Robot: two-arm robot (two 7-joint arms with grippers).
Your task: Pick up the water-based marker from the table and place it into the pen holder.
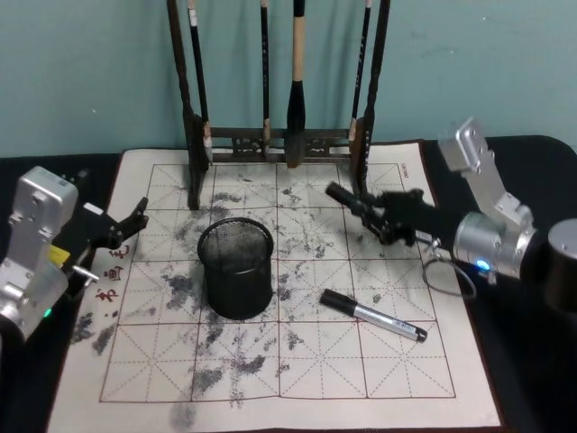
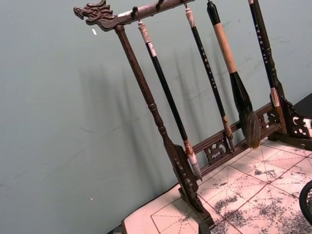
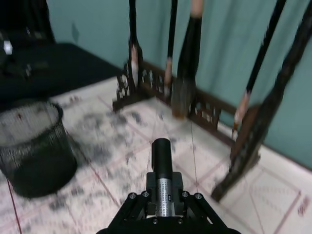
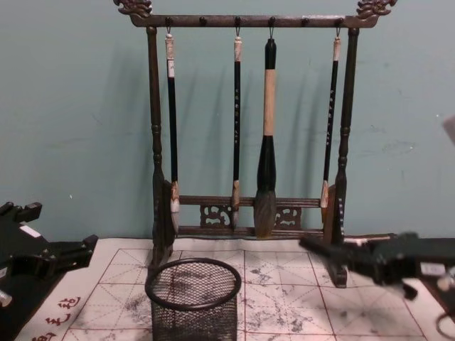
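Note:
My right gripper (image 1: pixel 389 219) is shut on a water-based marker (image 1: pixel 353 203) with a black cap and silver barrel. It holds it level above the mat, cap pointing toward the brush rack. In the right wrist view the marker (image 3: pixel 162 168) sticks out past the fingertips (image 3: pixel 146 196), and the black mesh pen holder (image 3: pixel 34 146) stands ahead, off to one side. A second marker (image 1: pixel 372 315) lies flat on the mat to the right of the holder. My left gripper (image 1: pixel 126 225) hangs open at the mat's left edge, holding nothing.
A tall dark wooden brush rack (image 1: pixel 279 144) with several hanging brushes (image 4: pixel 266 156) stands at the back of the ink-stained calligraphy mat (image 1: pixel 297 379). Black table surface surrounds the mat. A thin cable loop (image 1: pixel 446 271) lies by my right arm.

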